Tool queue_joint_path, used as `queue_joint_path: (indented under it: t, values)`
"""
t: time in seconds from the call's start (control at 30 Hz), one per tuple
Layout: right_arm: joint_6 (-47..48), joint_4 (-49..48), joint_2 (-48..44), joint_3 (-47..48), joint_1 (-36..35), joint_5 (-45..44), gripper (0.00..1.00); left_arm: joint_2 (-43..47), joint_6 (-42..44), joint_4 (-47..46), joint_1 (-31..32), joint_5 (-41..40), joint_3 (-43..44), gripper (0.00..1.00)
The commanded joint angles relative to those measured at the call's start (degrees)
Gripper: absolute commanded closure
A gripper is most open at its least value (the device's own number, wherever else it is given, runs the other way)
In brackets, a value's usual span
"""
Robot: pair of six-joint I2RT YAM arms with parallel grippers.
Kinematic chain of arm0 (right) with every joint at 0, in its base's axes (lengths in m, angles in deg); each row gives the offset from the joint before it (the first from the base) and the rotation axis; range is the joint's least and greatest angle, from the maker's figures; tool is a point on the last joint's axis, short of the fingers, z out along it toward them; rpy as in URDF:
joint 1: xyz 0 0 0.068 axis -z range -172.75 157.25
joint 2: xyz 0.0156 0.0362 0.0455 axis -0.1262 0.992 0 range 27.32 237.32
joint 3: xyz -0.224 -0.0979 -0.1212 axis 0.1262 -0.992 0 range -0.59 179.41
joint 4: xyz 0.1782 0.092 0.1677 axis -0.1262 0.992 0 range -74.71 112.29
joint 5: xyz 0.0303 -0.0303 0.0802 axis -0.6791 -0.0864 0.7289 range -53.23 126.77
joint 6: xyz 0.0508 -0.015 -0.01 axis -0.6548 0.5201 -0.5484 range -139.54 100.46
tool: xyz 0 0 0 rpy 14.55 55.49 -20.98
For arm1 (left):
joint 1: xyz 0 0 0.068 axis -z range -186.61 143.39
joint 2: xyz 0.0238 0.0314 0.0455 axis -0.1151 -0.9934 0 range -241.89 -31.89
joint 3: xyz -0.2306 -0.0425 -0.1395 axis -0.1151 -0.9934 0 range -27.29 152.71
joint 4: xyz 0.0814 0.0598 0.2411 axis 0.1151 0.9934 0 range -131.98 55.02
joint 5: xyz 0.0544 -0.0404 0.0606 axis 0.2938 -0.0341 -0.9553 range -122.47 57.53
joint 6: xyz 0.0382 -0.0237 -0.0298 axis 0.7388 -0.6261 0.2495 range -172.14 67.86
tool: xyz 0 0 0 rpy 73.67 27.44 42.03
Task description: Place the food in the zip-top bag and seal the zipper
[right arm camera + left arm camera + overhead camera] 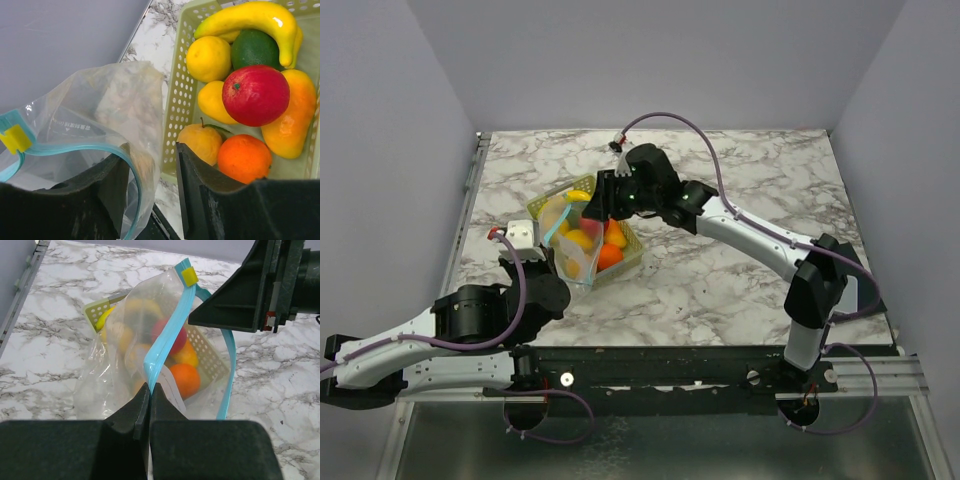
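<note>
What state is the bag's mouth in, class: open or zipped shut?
Open: the bag gapes, its zipper strips stand apart, and the fruit lies in the basket.

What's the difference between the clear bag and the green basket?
The bag is clear, crinkly film; the basket is pale green and perforated. The basket holds all the fruit; the bag looks empty. The left gripper pinches the bag's blue zipper; the basket stands on the table. Both are open, side by side.
</note>
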State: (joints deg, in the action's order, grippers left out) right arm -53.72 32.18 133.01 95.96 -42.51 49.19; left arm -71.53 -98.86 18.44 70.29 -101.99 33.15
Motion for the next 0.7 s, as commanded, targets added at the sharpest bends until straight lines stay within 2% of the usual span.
queue_joint_path:
  t: [0.0, 0.47, 0.67]
  values:
    - [1.60, 2.03, -4.63, -0.74, 0.36, -0.56, 0.52, 0.43, -0.76, 1.27, 0.21, -3.02, -0.49, 1.00]
    - [1.65, 1.92, -14.98, -3.99, 0.36, 2.53, 0.35, -0.53, -0.48, 0.84, 0.21, -4.31, -1.12, 1.00]
    - [2.32, 6.93, -15.77, -3.46, 0.36, -6.25, 0.34, -0.77, -1.25, 1.82, 0.23, -5.36, -0.07, 1.00]
